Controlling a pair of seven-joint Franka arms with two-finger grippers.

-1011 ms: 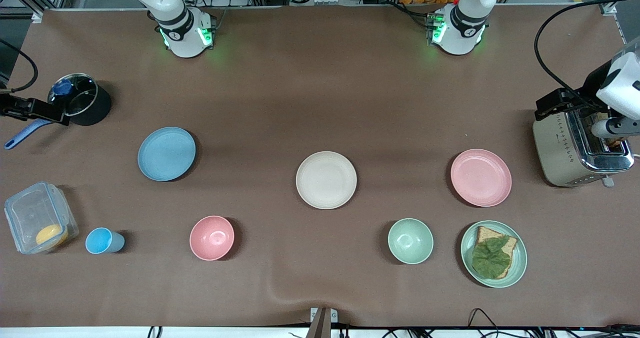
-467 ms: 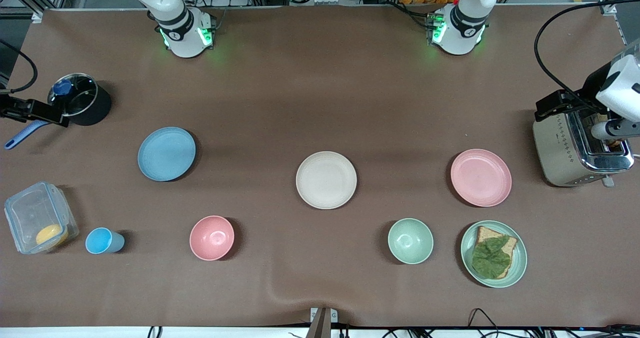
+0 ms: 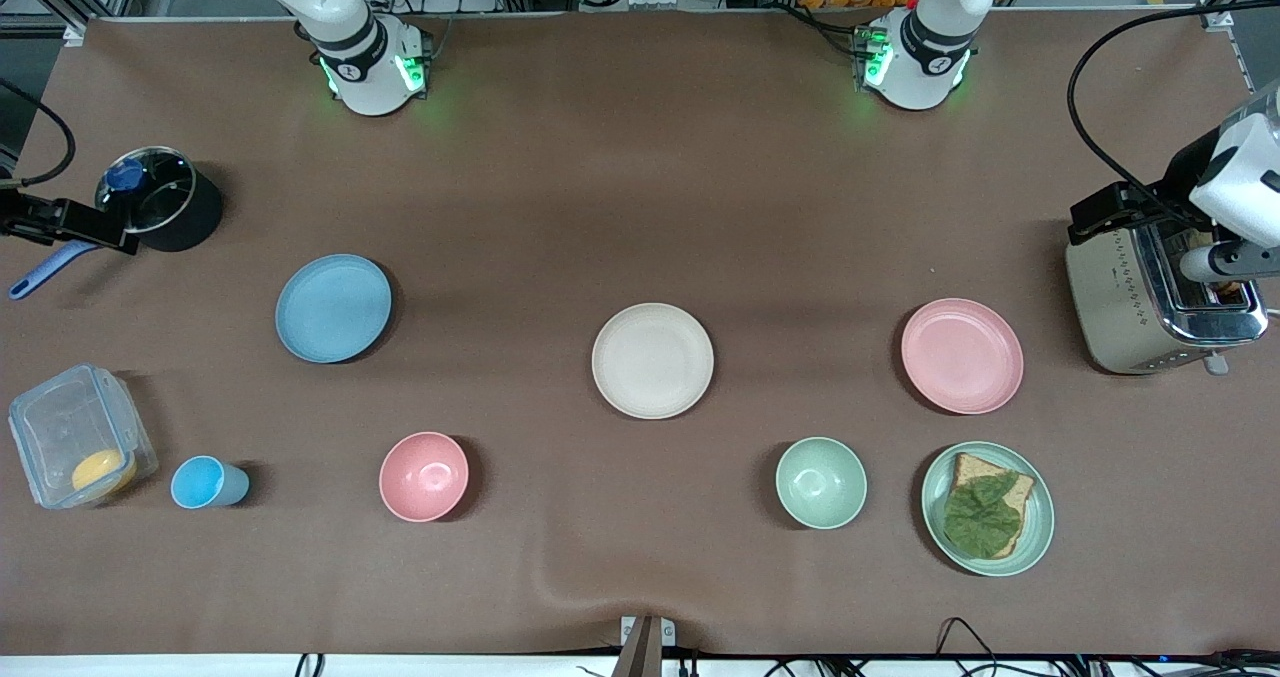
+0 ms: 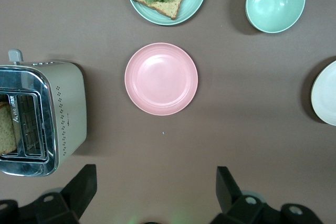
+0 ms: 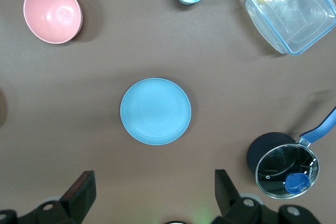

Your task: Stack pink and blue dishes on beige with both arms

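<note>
The beige plate (image 3: pixel 652 360) lies in the middle of the table. Toward the left arm's end lies the pink plate (image 3: pixel 962 355), which also shows in the left wrist view as a pink plate (image 4: pixel 161 78). The blue plate (image 3: pixel 333 308) lies toward the right arm's end and appears as a blue plate (image 5: pixel 155 111) in the right wrist view. High over the bare cloth between its base and the pink plate, my left gripper (image 4: pixel 156 170) is open and empty. My right gripper (image 5: pixel 153 173) hangs just as high on the base side of the blue plate, open and empty.
A toaster (image 3: pixel 1150 292) holding bread stands at the left arm's end. Nearer the camera are a green plate (image 3: pixel 1040 517) with toast and lettuce, a green bowl (image 3: pixel 821 482), a pink bowl (image 3: pixel 423 476), a blue cup (image 3: pixel 205 482) and a clear box (image 3: pixel 75 437). A lidded black pot (image 3: pixel 160 200) stands at the right arm's end.
The arm part over the toaster has shifted very slightly. No plate or other thing on the table has moved, and both grippers stay open.
</note>
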